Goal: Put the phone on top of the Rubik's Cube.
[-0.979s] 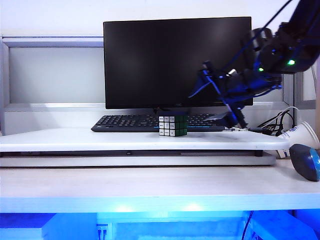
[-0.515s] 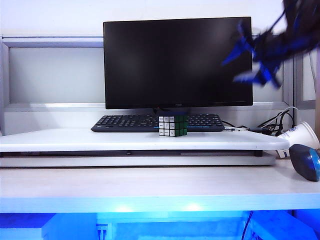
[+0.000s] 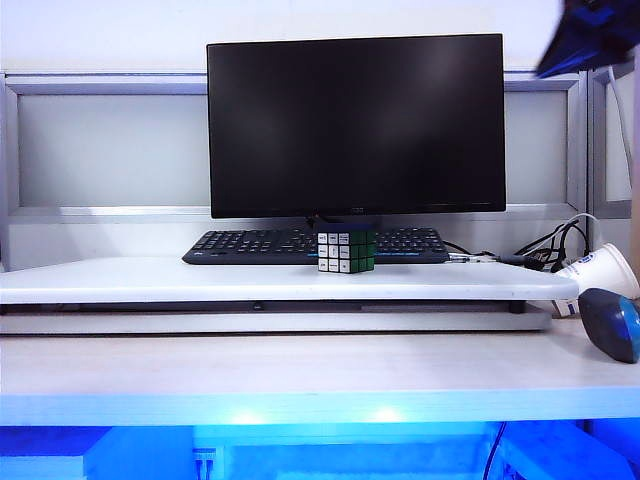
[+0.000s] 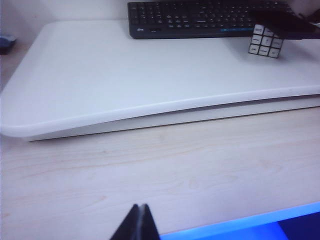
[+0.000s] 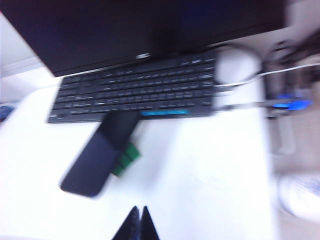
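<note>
The Rubik's Cube (image 3: 346, 251) stands on the raised white board (image 3: 150, 280), just in front of the keyboard. The phone (image 5: 100, 152), dark and flat, lies across the cube's top in the right wrist view, with a green cube (image 5: 128, 154) edge showing beside it. In the left wrist view the phone (image 4: 287, 25) overhangs the cube (image 4: 266, 42). My right gripper (image 5: 138, 212) is shut and empty, high above the board and well clear of the phone. Only a blurred part of the right arm (image 3: 590, 30) shows at the exterior view's top right corner. My left gripper (image 4: 140, 210) is shut and empty over the wooden desk's front edge.
A black monitor (image 3: 355, 125) and black keyboard (image 3: 260, 246) stand behind the cube. A paper cup (image 3: 600, 270), cables (image 3: 550, 245) and a dark-blue mouse (image 3: 612, 322) sit at the right. The lower wooden desk (image 3: 300, 375) runs along the front.
The right arm has swung up and to the right, from beside the cube to the top right corner of the exterior view. The cube has not moved.
</note>
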You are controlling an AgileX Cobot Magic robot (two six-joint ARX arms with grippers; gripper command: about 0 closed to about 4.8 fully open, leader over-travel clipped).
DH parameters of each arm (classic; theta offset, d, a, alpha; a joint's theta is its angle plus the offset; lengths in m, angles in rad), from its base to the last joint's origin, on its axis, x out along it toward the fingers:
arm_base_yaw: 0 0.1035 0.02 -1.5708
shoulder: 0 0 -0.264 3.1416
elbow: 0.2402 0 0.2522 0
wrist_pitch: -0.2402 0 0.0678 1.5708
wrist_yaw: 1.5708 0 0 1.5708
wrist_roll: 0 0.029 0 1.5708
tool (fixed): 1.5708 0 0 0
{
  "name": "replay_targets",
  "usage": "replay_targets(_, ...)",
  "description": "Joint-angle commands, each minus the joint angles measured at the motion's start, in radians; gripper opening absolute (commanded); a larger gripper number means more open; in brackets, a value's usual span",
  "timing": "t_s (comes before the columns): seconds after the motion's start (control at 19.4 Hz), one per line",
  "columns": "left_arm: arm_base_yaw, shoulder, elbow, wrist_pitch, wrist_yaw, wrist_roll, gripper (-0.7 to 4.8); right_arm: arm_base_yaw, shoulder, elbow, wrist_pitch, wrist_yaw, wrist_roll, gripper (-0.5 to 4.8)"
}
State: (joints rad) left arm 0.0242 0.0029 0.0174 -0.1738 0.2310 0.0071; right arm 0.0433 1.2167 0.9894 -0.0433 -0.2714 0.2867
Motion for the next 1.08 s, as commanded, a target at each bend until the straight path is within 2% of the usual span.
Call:
replay_targets(0.05, 0.001, 0.0, 0.001, -0.011, -0.038, 0.005, -0.05, 0.0, -0.134, -0.126, 0.019, 0.078, -0.036, -0.08)
replay_targets(0.26, 0.001, 0.0, 0.001, -0.012, -0.059, 0.004, -0.05, -0.001, -0.354, -0.32, 0.018, 0.169, -0.071, -0.08)
replay_targets(0.46, 0.001, 0.0, 0.001, -0.012, -0.051, 0.004, -0.05, 0.0, -0.579, -0.494, 0.017, 0.149, -0.137, -0.08)
replay_targets(0.82, 0.0, 0.0, 0.001, -0.012, -0.051, 0.003, -0.04, 0.0, -0.896, -0.755, -0.064, 0.082, -0.138, -0.08)
replay_targets(1.08, 0.001, 0.0, 0.001, -0.013, -0.06, 0.004, -0.05, 0.0, -1.004, -0.847, -0.098, 0.081, -0.138, -0.08)
